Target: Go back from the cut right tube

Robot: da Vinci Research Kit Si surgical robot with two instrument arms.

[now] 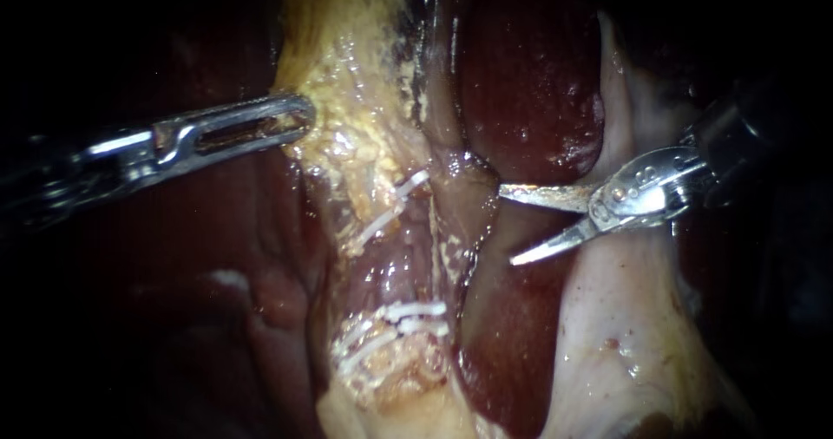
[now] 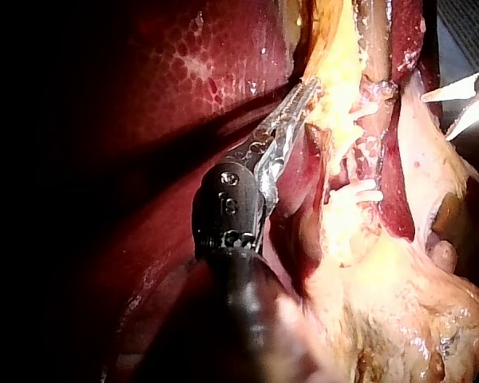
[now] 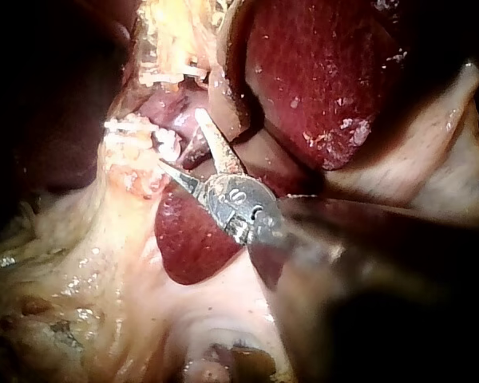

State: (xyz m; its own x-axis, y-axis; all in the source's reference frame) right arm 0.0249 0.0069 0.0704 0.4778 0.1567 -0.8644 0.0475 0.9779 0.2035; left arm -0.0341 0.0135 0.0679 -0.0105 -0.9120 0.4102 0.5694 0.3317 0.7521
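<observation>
Steel blades of the right instrument (image 1: 508,226) form an open, empty hand just beside the right tube (image 1: 467,179). Backing away so open, a tip may snag that tube or the liver (image 1: 529,92).

The left instrument (image 1: 304,118) ends in long silver jaws slotted down the middle on a dark shaft (its black wrist housing carries a small screw), while the right instrument (image 1: 507,226) has two thin pointed silver blades on a shiny riveted hinge.
</observation>
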